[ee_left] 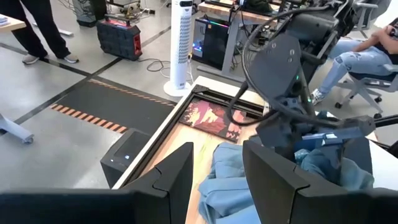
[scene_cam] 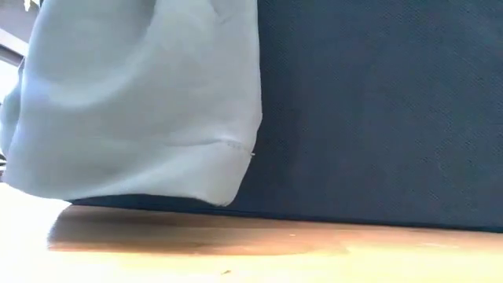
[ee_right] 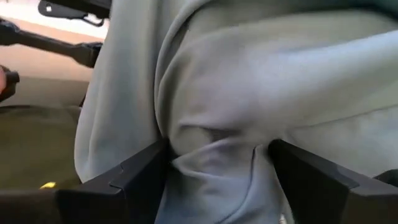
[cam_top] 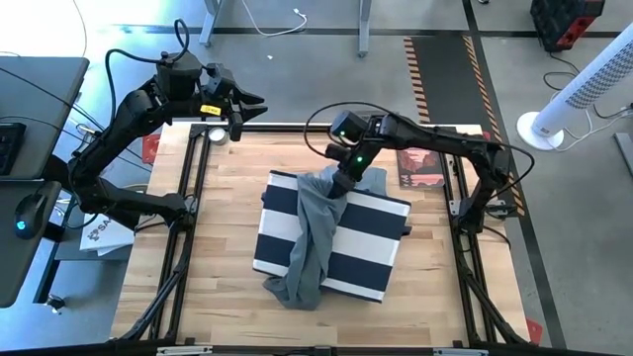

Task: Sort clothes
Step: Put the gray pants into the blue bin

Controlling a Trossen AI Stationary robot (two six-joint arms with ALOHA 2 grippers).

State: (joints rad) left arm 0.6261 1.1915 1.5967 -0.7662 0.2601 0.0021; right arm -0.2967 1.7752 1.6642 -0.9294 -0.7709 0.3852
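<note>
A pale blue-grey garment lies draped across a navy bin with white stripes in the middle of the table. In the low view the garment hangs down the bin's navy wall. My right gripper is at the garment's far end and is part open around it; it also shows in the right wrist view. My left gripper is open and empty, up over the table's far-left corner, and shows in its wrist view. My right gripper has a bunched fold at the garment's far end between its two fingers; several layers are gathered there. The fingers come from above, slanting from the far right. The rest lies slack over the bin, its near end just above the table.
A black frame runs around the wooden table. A red-and-dark printed sheet lies at the far right. A white tower fan stands on the floor beyond. A seated person is behind the table.
</note>
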